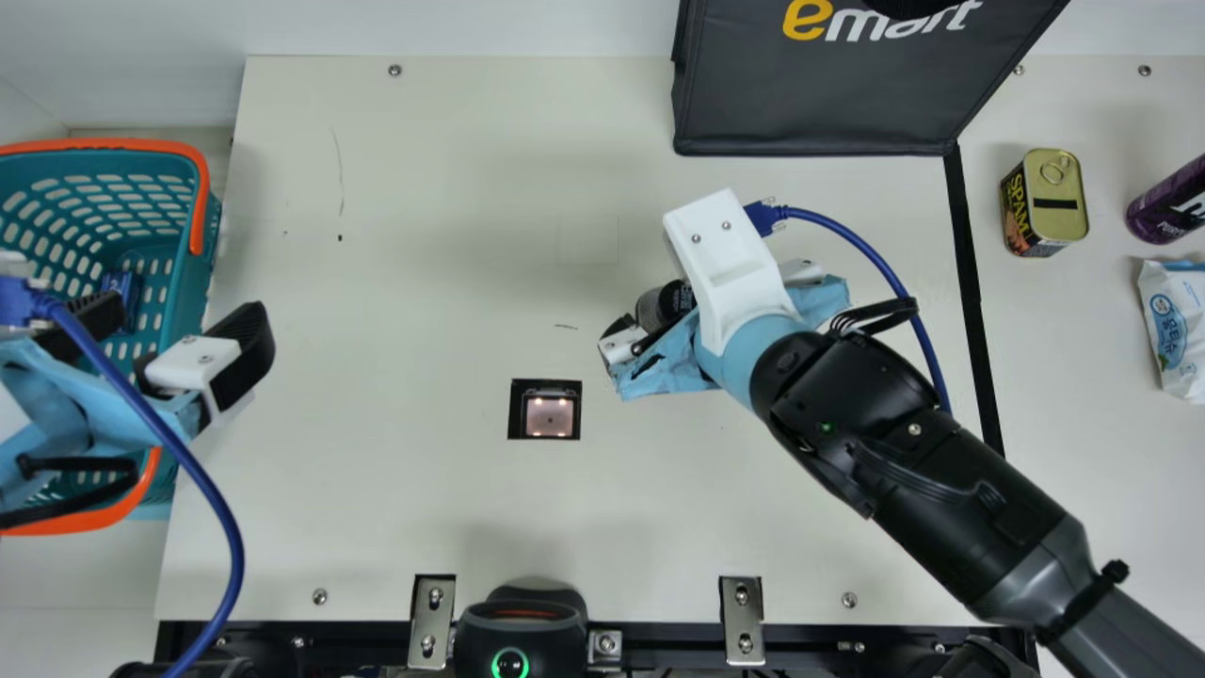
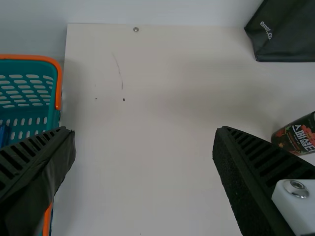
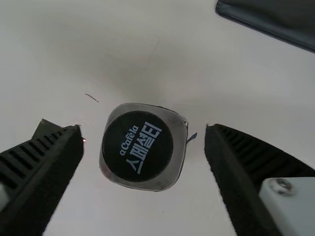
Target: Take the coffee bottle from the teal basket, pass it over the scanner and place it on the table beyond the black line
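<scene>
In the main view my right gripper (image 1: pixel 730 268) is over the table between the scanner (image 1: pixel 549 417) and the black line (image 1: pixel 979 320), with the dark coffee bottle (image 1: pixel 665 303) partly hidden beneath it. From the right wrist, the bottle's cap (image 3: pixel 138 146) faces the camera between the spread fingers of the right gripper (image 3: pixel 143 130), with gaps at both sides. My left gripper (image 1: pixel 174 325) stands open above the right rim of the teal basket (image 1: pixel 193 311). The left wrist view has the open left gripper (image 2: pixel 142 130) with nothing between its fingers, and the bottle (image 2: pixel 298 136) farther off.
A black bag (image 1: pixel 819 104) stands at the table's back. Beyond the black line are a yellow-topped can (image 1: pixel 1045 202), a purple bottle (image 1: pixel 1167 202) and a white pack (image 1: pixel 1177 325). A blue item (image 1: pixel 122 287) lies in the basket. A black device (image 1: pixel 521 631) sits at the front edge.
</scene>
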`<state>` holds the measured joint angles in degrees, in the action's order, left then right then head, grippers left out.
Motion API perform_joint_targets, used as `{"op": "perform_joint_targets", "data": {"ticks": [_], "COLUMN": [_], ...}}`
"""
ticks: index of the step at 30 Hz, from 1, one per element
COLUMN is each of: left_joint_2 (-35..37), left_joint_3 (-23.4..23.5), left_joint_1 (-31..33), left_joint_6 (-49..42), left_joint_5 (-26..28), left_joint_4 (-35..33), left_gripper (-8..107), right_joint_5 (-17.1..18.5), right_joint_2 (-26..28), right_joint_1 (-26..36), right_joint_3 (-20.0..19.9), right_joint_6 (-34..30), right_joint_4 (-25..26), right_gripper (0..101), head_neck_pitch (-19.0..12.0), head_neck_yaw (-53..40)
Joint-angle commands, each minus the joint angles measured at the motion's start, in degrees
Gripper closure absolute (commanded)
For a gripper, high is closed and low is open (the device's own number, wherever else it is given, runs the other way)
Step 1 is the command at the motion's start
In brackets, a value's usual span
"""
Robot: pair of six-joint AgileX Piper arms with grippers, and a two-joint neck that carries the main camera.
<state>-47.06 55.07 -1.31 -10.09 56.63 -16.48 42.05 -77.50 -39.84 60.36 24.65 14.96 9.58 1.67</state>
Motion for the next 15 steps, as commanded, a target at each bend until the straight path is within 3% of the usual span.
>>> {"op": "perform_joint_targets", "data": {"ticks": [1, 9, 15], "left_joint_2": [0.0, 0.0, 0.0], "left_joint_3": [0.0, 0.0, 0.0], "left_joint_1": [0.0, 0.0, 0.0], "left_joint_6": [0.0, 0.0, 0.0], "left_joint_5": [0.0, 0.0, 0.0], "left_joint_4": [0.0, 0.0, 0.0], "left_gripper": [9, 9, 9], "right_joint_5": [-0.2, -0.3, 1.9], "right_joint_2": [-0.1, 0.4, 1.2], "right_joint_1": [-0.1, -0.4, -0.6], "right_joint_3": [-0.2, 0.1, 2.6], "right_joint_6": [0.2, 1.3, 1.9], "right_joint_4": [0.1, 1.2, 2.1], "right_gripper": [46, 100, 101], "head_neck_pitch": [-1.7, -1.7, -1.7], "head_neck_yaw": [-0.1, -0.1, -0.1]}}
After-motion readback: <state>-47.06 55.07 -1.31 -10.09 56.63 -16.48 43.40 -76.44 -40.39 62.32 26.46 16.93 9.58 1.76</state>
